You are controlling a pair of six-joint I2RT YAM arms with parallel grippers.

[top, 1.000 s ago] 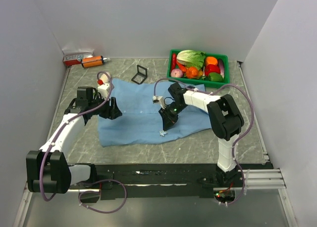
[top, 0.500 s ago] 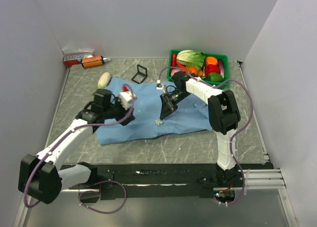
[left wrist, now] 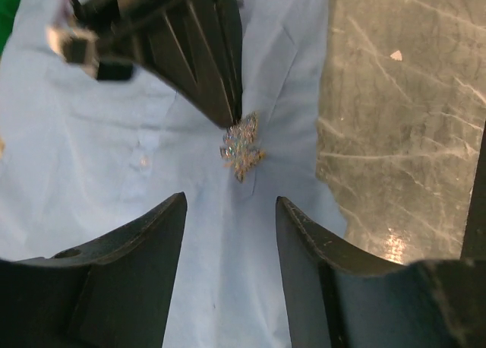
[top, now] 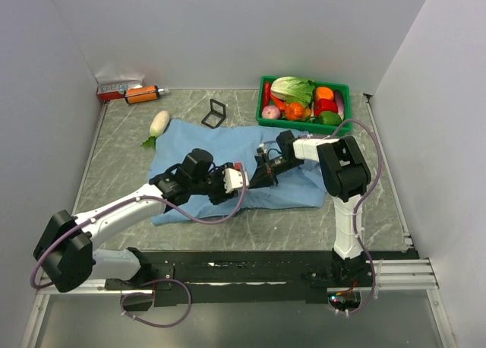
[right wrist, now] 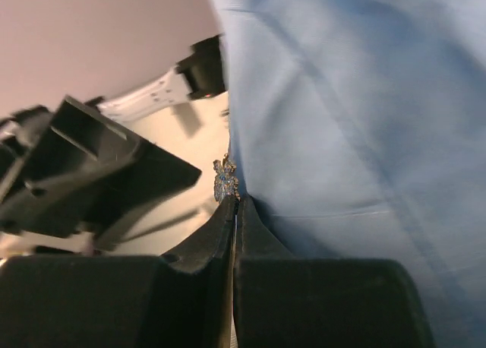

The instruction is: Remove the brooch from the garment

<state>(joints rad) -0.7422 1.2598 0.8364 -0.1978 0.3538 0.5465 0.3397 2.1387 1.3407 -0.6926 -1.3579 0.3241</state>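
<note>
Three white walls (top: 228, 29) stand around a grey, stone-look table (top: 121, 135). On it lies the garment (top: 304, 188), a big blue shirt. At the far right sits a green bin (top: 304, 124) full of vegetables (top: 292, 90). The left gripper (left wrist: 231, 205) hangs over the shirt, fingers spread apart. The right gripper (right wrist: 235, 200) has its fingers pressed together, tips touching the brooch (left wrist: 241, 145), which it holds up between both grippers.
</note>
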